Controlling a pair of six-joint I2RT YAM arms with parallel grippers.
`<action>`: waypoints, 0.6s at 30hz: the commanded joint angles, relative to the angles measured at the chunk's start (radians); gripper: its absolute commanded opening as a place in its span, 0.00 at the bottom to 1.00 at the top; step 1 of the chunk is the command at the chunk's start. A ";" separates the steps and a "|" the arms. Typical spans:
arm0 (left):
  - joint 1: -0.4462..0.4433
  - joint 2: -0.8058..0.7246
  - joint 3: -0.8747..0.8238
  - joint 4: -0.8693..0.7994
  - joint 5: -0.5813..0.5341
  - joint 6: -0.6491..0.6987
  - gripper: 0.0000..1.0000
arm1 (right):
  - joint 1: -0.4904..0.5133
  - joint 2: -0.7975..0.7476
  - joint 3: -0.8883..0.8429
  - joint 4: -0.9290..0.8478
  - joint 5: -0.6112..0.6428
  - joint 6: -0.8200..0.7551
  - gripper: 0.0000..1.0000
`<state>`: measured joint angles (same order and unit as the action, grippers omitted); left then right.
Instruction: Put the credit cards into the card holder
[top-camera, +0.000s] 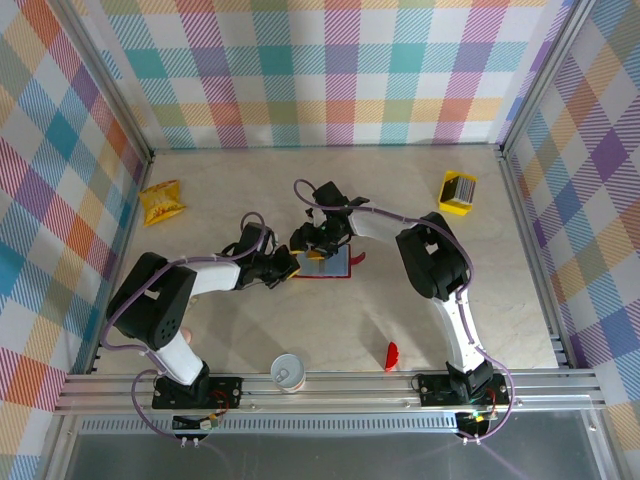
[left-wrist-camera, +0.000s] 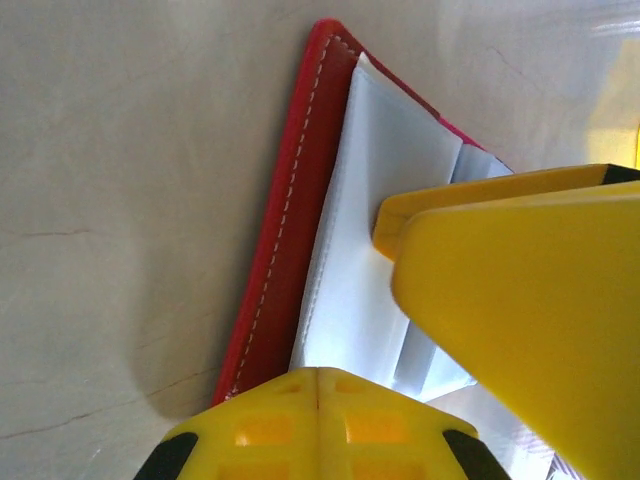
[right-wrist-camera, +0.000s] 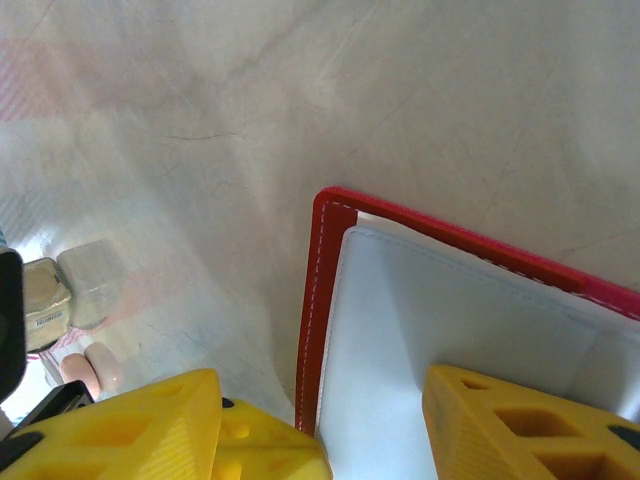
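The card holder (top-camera: 338, 268) lies open in the middle of the table, with a dark-red rim (left-wrist-camera: 285, 230) and a pale slotted inside (right-wrist-camera: 450, 320). My left gripper (top-camera: 288, 266) is shut with nothing in it, and its tips (left-wrist-camera: 318, 385) rest at the holder's left edge. Over the holder's inside hangs my right gripper (top-camera: 318, 250), open (right-wrist-camera: 320, 440). One of its yellow fingers (right-wrist-camera: 520, 430) is on the pale lining, the other (right-wrist-camera: 120, 430) off the rim; it grips nothing. The credit cards (top-camera: 457, 192), a yellow stack with a striped face, sit far back right, away from both grippers.
A crinkled yellow snack packet (top-camera: 162, 202) lies at the back left. A white cup (top-camera: 287, 372) and a small red curved piece (top-camera: 391, 356) sit near the front rail. Plaid walls close in three sides.
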<state>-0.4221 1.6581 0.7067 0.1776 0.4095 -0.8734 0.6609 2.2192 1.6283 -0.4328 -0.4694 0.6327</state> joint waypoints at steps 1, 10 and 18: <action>0.009 -0.057 0.019 -0.036 -0.007 0.019 0.02 | 0.005 0.027 -0.015 -0.010 -0.005 -0.003 0.56; 0.006 0.004 0.004 0.014 -0.001 0.016 0.02 | 0.005 0.024 -0.011 -0.014 -0.010 -0.003 0.56; 0.003 0.075 -0.040 0.067 -0.002 0.004 0.02 | 0.003 -0.034 -0.020 0.018 -0.021 0.005 0.56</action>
<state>-0.4225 1.7054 0.6979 0.2321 0.4156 -0.8711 0.6609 2.2189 1.6283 -0.4320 -0.4736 0.6327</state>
